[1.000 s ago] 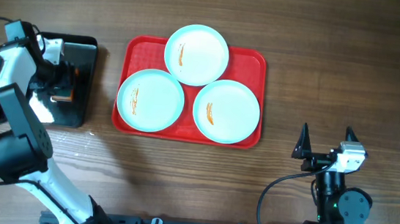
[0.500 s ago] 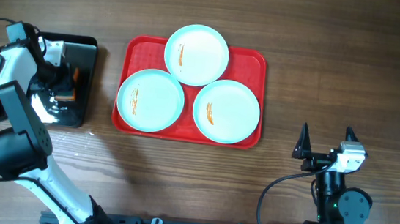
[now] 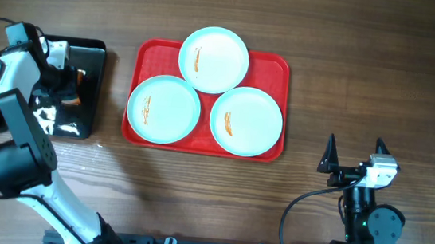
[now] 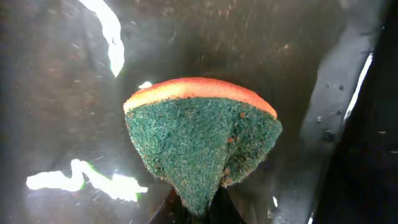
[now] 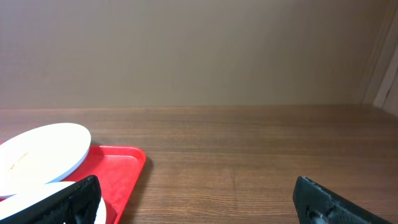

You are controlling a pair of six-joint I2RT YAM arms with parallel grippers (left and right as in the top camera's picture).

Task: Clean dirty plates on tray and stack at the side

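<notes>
Three pale plates [image 3: 214, 59], [image 3: 163, 109], [image 3: 246, 121], each with an orange smear, lie on the red tray [image 3: 275, 67]. My left gripper [image 3: 69, 84] is over the black tray at the left. In the left wrist view it [image 4: 198, 211] is shut on the lower tip of a sponge [image 4: 202, 140] with a green scouring face and an orange back. My right gripper [image 3: 354, 151] rests near the front right, open with nothing between its fingers [image 5: 68, 199]. From there two plates [image 5: 37, 152] and the red tray's corner [image 5: 121, 168] show at the left.
The black tray [image 3: 81, 125] lies left of the red tray, its wet surface [image 4: 56, 93] glaring with reflections. Bare wooden table [image 3: 383, 66] spreads to the right of the red tray and behind it.
My left gripper has closed on the sponge over the black tray, pinching it. The right arm and the plates have not moved.
</notes>
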